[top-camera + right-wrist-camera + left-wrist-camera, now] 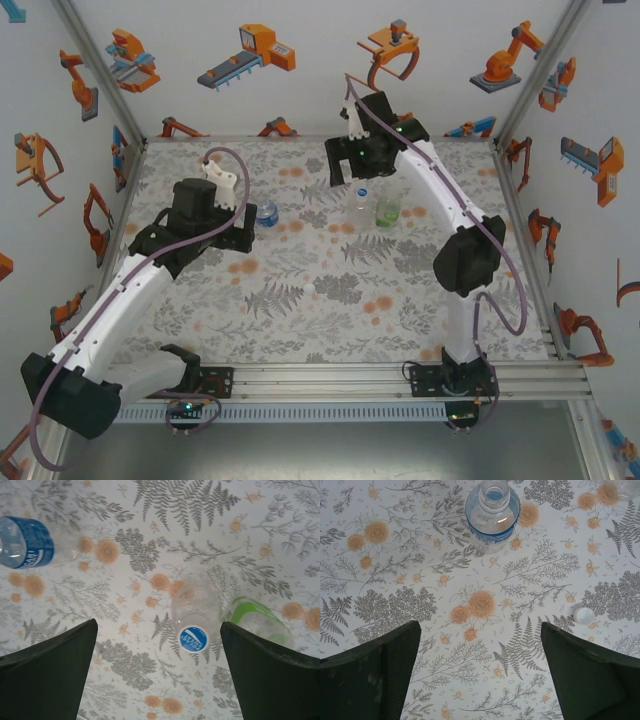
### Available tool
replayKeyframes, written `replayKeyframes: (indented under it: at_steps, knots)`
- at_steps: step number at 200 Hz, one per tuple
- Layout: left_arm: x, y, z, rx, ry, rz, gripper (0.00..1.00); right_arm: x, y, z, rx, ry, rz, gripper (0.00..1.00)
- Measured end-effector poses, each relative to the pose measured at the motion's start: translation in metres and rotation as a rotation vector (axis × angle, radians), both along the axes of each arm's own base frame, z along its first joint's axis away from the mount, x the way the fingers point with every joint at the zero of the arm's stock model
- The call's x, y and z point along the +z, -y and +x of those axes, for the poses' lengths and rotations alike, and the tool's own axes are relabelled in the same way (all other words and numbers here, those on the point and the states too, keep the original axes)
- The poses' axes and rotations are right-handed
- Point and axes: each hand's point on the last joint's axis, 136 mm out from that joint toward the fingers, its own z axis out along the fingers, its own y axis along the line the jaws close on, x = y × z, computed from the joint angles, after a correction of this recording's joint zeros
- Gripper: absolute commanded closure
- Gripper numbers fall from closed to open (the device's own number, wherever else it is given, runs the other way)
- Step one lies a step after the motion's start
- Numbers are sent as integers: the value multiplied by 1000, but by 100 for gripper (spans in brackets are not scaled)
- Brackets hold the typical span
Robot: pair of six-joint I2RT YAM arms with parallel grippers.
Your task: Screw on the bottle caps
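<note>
A blue-labelled bottle (pixel 492 512) stands upright with its neck uncovered, ahead of my open left gripper (pixel 480 645), which holds nothing. A small whitish bottle cap (pixel 584 615) lies on the cloth just beyond the right finger. My right gripper (pixel 159 647) hangs open over the table, nothing between its fingers. Below it stands the colourless bottle (pixel 197 607) with a blue printed cap (pixel 193 639) on its top, and the green-tinted bottle (pixel 255 620) stands beside it. From above, the blue-labelled bottle (pixel 267 213), colourless bottle (pixel 361 205) and green-tinted bottle (pixel 388 208) stand in a row to the right of the left gripper (pixel 243 236).
A floral cloth (pixel 320 300) covers the table, and walls with robot pictures close it on three sides. An aluminium rail (pixel 330 375) runs along the near edge by the arm bases. The right arm's elbow (pixel 468 258) hangs over the right side.
</note>
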Motion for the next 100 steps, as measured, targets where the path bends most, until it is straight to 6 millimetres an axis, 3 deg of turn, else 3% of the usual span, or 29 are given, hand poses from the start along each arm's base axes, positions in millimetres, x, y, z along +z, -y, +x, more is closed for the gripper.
replayKeyframes:
  at_steps: [40,100]
  knots:
    - [4,-9,-5,21,21,17,3,-9,-25,-16,53,17,86,9]
    - [3,-11,-28,-52,68,12,3,-42,-96,-59,215,153,144,17]
